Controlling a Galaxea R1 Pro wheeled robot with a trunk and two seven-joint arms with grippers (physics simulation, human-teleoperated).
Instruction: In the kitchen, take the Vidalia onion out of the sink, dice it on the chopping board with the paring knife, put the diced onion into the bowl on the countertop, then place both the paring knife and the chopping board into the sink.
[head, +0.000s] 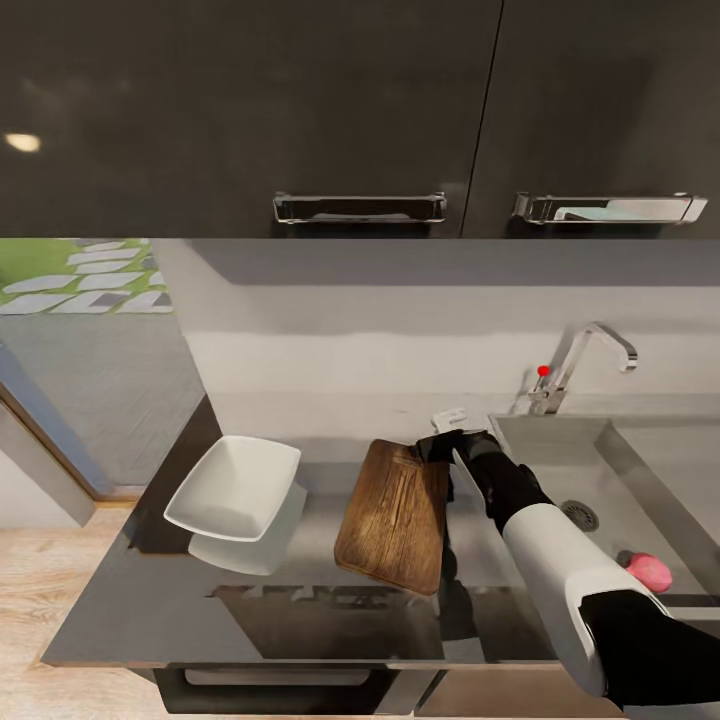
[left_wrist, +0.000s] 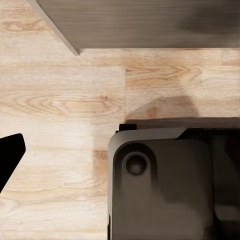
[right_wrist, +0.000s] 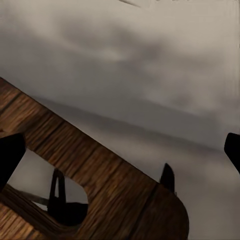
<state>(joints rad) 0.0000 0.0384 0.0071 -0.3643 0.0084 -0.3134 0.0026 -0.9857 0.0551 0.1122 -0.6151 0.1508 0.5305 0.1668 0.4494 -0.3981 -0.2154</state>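
The brown chopping board (head: 393, 517) lies on the dark glossy countertop (head: 150, 620), between the white bowl (head: 234, 487) and the grey sink (head: 560, 455). The pinkish onion (head: 650, 570) rests in the basin near its front, beside the drain. My right gripper (head: 447, 445) is open at the board's far right corner. In the right wrist view its fingertips (right_wrist: 11, 156) stand wide apart over the board's handle hole (right_wrist: 47, 192) and rounded corner. My left gripper is down by the robot's base, with one dark fingertip (left_wrist: 9, 156) at the picture's edge. The paring knife is out of view.
The chrome tap (head: 585, 360) with its red knob (head: 543, 371) stands behind the sink. Dark wall cabinets with chrome handles (head: 360, 207) hang overhead. The left wrist view looks down on the pale wooden floor (left_wrist: 60, 100) and the robot's dark base (left_wrist: 170, 185).
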